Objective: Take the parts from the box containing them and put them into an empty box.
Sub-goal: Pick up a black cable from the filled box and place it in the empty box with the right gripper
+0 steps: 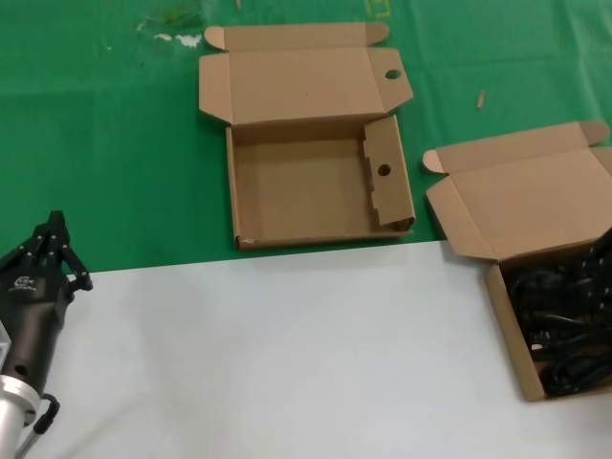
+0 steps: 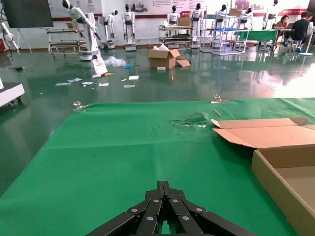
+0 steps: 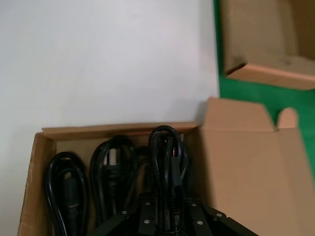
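over the box containing them (image 3: pixel 118 135) at the desk's right edge, the right end effector (image 3: pixel 167 216) grasps one looped cable of the parts (image 3: pixel 165 147), so lift straight up before crossing to the empty box (image 1: pixel 306 186); left end effector (image 1: pixel 43 253) waits clenched.

A glossy grey-green floor (image 2: pixel 147 73) stretches back, littered with papers (image 2: pixel 129 77) and an open cardboard carton (image 2: pixel 165 57). Metal racks (image 2: pixel 61 39) and white robots (image 2: pixel 129 22) line the far wall; possibly seated people (image 2: pixel 300 29) beyond.
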Robot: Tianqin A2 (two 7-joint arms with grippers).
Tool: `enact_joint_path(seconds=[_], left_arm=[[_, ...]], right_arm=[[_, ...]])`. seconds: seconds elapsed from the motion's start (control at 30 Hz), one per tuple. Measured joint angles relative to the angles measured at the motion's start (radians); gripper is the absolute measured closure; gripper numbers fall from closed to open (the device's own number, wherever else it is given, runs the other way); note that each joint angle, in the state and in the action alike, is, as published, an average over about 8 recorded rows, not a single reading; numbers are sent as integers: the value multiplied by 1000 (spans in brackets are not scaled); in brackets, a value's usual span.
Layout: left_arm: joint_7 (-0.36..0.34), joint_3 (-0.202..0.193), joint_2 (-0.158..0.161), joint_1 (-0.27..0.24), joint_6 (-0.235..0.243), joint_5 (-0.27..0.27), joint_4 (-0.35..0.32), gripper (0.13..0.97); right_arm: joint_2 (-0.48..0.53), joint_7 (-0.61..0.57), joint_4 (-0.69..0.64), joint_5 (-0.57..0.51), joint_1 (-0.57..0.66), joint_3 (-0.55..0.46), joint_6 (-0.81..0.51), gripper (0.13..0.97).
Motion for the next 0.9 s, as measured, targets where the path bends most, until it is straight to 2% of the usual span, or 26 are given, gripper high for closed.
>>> enact_joint_path(seconds=[0.2,0.37,0.6,0.77,0.9], left_arm=[[0,0,0,0,0,0,0,957],[0,0,0,0,0,0,0,957],[0,0,0,0,0,0,0,957],[0,0,0,0,0,0,0,957],[0,0,0,0,0,0,0,957]], right_arm=[[39,100,97,2,74,11,-99,884],[12,191,160,-4,186,9,-170,884],[-163,284,154,-62,409,-43,-198,884],[-317,308,84,-118,524,-100,-168,884],[-435,295,-4,-163,571,-150,-121,884]])
